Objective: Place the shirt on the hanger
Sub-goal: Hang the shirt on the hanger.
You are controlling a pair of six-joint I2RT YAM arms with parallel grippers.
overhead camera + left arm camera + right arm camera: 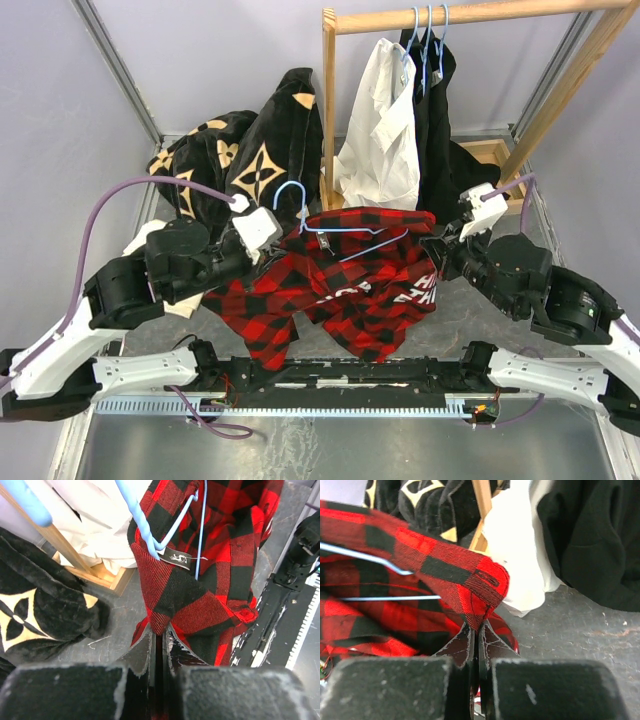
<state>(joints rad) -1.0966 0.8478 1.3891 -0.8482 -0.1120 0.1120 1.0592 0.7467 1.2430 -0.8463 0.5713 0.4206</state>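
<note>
The red-and-black plaid shirt (350, 285) hangs spread between my two grippers above the table, white lettering showing on its right side. The light-blue wire hanger (330, 228) lies across its top edge, hook up at the left. My left gripper (278, 243) is shut on the shirt's left collar edge; in the left wrist view (159, 630) the fabric (200, 580) is pinched between the jaws, with the hanger wire (145, 525) just above. My right gripper (440, 245) is shut on the shirt's right edge, seen in the right wrist view (478, 627) beside the hanger wire (370, 557).
A wooden clothes rail (470, 15) stands at the back with a white shirt (385, 130), black garments and several blue hangers (428, 35). Black fabric with tan flowers (240, 150) is heaped at the back left. The rail's wooden base (495, 155) lies behind my right gripper.
</note>
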